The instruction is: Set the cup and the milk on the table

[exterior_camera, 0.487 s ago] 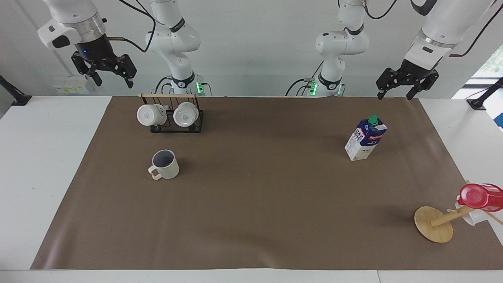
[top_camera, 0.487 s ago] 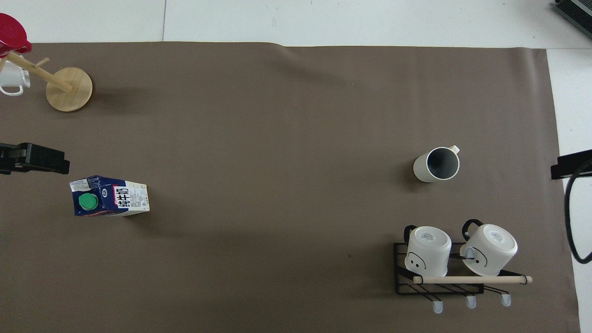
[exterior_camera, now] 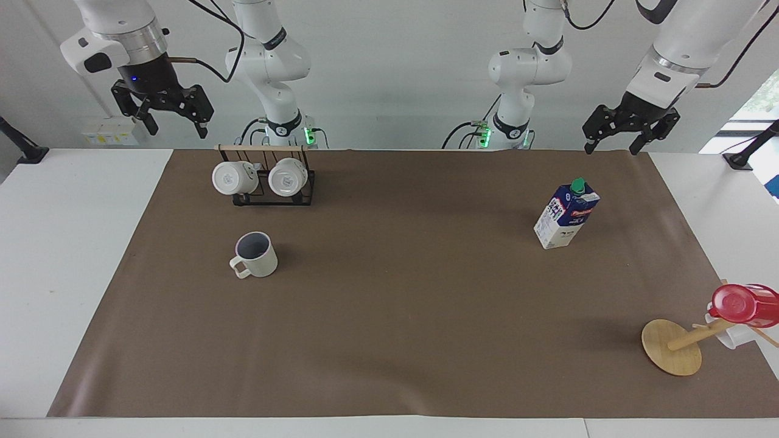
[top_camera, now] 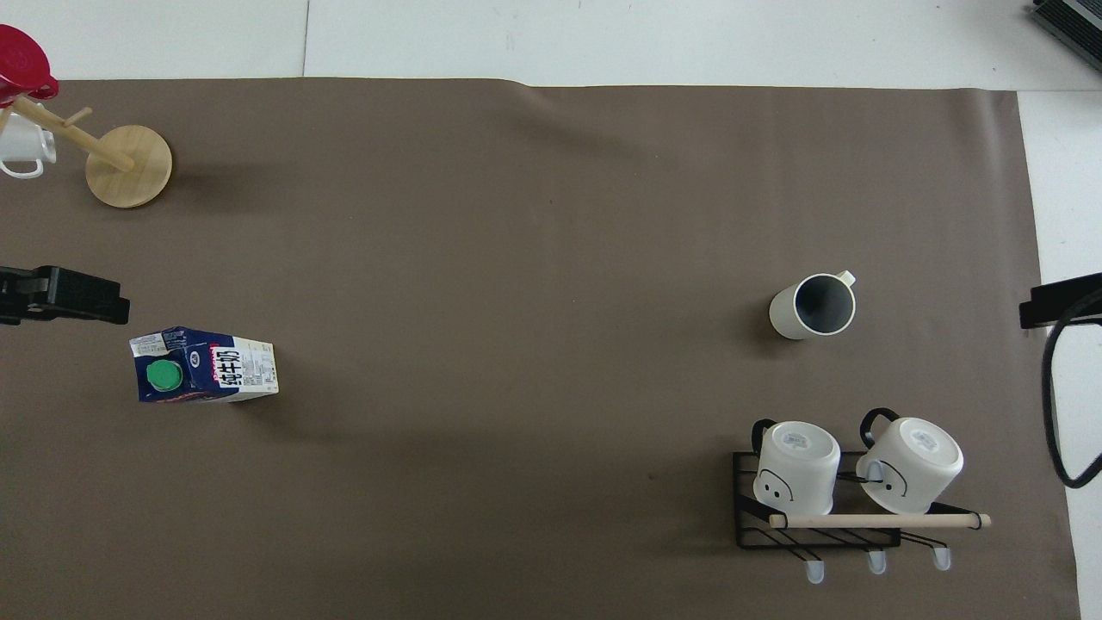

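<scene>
**Cup and milk stand on the surface, pincers raised**

Facing view: the smooth white cup (exterior_camera: 254, 255) stands upright near the mug rack (exterior_camera: 266, 176); the blue-white milk (exterior_camera: 566, 213) stands toward the left arm's end. Left pincer (exterior_camera: 612, 139) and right pincer (exterior_camera: 165, 115) hang spread, empty.

Overhead view: both pincers are cut off at the edges; the cup's handle is half hidden.

Left pincer (exterior_camera: 616, 143) and right pincer (exterior_camera: 175, 125) seemingly open, raised.

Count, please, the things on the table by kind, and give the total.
Mugs and cups: 5 (smooth white cup, two white mugs on the rack, red cup and white mug on the tree)
Milk carton: 1
Black rack: 1
Wooden mug tree: 1
Total: 8
</scene>
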Robot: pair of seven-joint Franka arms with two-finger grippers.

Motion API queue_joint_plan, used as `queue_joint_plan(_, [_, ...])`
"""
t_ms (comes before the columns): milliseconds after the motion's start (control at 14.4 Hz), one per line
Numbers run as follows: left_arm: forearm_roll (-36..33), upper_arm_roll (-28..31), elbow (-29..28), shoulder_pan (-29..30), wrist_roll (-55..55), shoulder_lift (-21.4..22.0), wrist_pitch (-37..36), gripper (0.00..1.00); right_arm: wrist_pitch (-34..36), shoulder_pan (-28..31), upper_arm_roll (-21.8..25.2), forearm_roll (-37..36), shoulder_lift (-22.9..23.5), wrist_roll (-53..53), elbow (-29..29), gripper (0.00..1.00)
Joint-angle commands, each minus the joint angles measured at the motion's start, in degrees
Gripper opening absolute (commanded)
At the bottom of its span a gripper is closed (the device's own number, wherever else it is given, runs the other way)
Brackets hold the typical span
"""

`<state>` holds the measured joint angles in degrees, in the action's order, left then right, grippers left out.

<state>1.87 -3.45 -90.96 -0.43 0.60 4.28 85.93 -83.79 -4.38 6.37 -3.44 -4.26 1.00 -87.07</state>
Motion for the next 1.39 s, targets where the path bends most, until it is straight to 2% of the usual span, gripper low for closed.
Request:
queue_joint_plan(0, [0.16, 0.11, 0.52, 0.08, -0.51, 0.20, -0.50, 1.00, -0.94, -0.02, -0.13, 0.10, -1.01, 0.85, -1.09, 1.00])
queue_joint_plan(695, [0.07, 0.11, 0.43, 0.08, -0.51, 0.29, -0.77, 1.00, -4.71, -0.10, -0.22, 0.18, -0.57, 1.99, -3.81, 1.00])
queue_joint_plan(904, [0.07, 0.11, 0.43, 0.08, -0.51, 0.29, -0.77, 1.00, -10.50, -1.33, -0.39, 0.18, -0.40, 2.25, -7.05, 1.00])
queue_joint_plan(1321, [0.15, 0.11, 0.43, 0.08, -0.51, 0.29, -0.77, 1.00, -17.80, -5.55, -0.57, 0.18, 5.48, 4.80, -7.24, 1.00])
